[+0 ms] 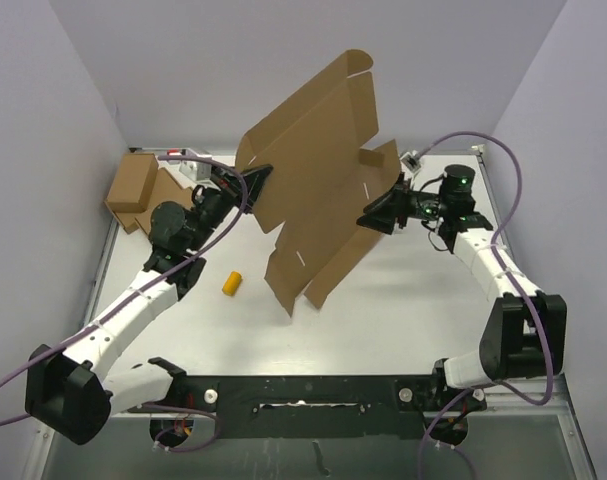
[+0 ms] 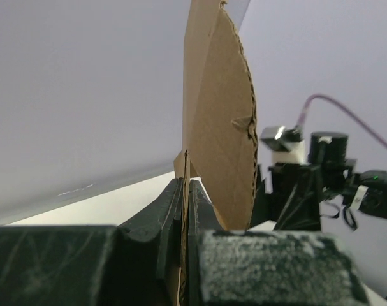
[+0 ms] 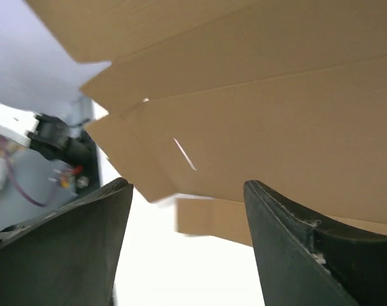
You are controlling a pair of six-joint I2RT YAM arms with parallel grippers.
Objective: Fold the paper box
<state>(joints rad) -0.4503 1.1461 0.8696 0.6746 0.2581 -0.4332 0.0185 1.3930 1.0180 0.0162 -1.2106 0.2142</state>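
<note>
Plain brown paper box [image 1: 318, 190], an unfolded sheet, tilted between the 2 pairs of fingers, long axis rising from near to far. Left fingers [image 2: 161, 223] clench its edge; right fingers [image 3: 78, 248] spread, sheet just beyond their tips

Paper box [image 1: 318, 190]: plain brown cardboard, matt, uncoated. Its cut edge in the left wrist view is ragged and fibrous, with corrugation showing.
Left gripper [image 2: 185, 191] jaws: black plastic, matt, near faces scuffed grey-white and rough-looking.
Right gripper [image 3: 187, 191] jaws: same dark plastic, smoother, faint sheen.
Arm shells [image 1: 133, 305]: white plastic, slight gloss; joints matt black.
Cable [image 1: 478, 134]: purple sheath, smooth.
Tabletop [image 1: 383, 320]: white, smooth, matt.
Smaller box [image 1: 133, 190]: same matt brown board.
Yellow cylinder [image 1: 232, 283]: smooth, material unclear.
</note>
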